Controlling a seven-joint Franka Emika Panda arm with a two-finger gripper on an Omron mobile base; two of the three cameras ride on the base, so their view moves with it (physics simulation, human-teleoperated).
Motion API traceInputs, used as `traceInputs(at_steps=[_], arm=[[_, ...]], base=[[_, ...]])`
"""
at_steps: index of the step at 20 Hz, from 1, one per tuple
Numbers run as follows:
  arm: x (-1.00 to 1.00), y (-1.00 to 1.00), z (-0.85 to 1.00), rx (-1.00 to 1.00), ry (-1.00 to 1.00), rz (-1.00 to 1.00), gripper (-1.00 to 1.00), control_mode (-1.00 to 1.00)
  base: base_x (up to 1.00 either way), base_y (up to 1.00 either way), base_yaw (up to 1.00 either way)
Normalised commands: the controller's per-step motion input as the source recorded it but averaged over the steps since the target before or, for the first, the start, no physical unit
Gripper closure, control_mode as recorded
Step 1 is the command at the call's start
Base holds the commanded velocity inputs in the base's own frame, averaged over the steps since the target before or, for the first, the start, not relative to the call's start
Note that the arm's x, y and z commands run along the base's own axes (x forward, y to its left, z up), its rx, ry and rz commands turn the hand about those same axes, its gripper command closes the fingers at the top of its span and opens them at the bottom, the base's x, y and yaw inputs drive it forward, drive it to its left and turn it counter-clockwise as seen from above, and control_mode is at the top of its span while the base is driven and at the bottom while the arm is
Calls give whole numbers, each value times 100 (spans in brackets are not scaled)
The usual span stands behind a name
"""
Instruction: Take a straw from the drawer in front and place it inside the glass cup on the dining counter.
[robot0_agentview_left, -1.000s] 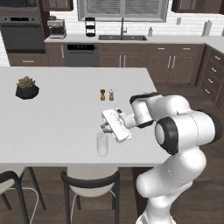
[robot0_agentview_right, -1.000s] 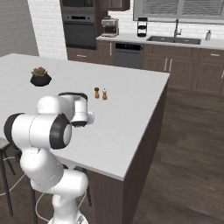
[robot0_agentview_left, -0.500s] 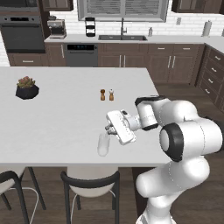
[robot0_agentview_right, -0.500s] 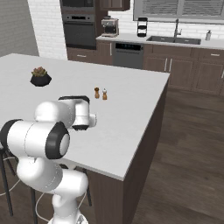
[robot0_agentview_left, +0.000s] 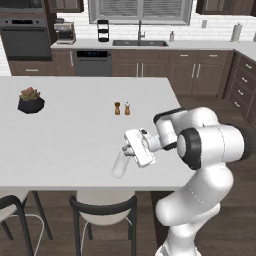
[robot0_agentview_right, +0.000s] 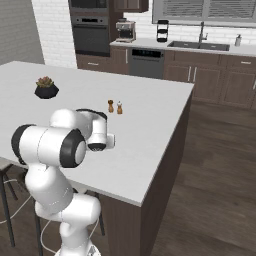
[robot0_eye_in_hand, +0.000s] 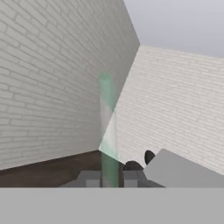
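We see the white arm's fingers (robot0_eye_in_hand: 110, 178) clamped on the thin pale straw (robot0_eye_in_hand: 106, 127), held just above the small clear glass tumbler (robot0_agentview_left: 120, 163) on the large white surface (robot0_agentview_left: 65, 135).

Lighting across my base views is even and bright, with no single strong source evident. The white bench (robot0_agentview_left: 65, 130) reads flat and pale, without glare. Shadows are soft and faint. All pictures are coarse and slightly soft, so small details smear. In my hand view, a translucent greenish streak (robot0_eye_in_hand: 107, 131) directly ahead of my tool (robot0_eye_in_hand: 111, 178) is blurred, its edges indistinct against evenly lit brick walls (robot0_eye_in_hand: 52, 78).
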Motion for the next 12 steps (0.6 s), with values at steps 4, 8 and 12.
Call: traceInputs(at_steps=[4,8,12], arm=[[68,49,-16,-6,0,0,100,-100],[46,61,-1,-6,0,0,100,-100],[-25,22,-6,-7,-2,-1,100,-100]], base=[[0,0,0],[0,0,0],[0,0,0]])
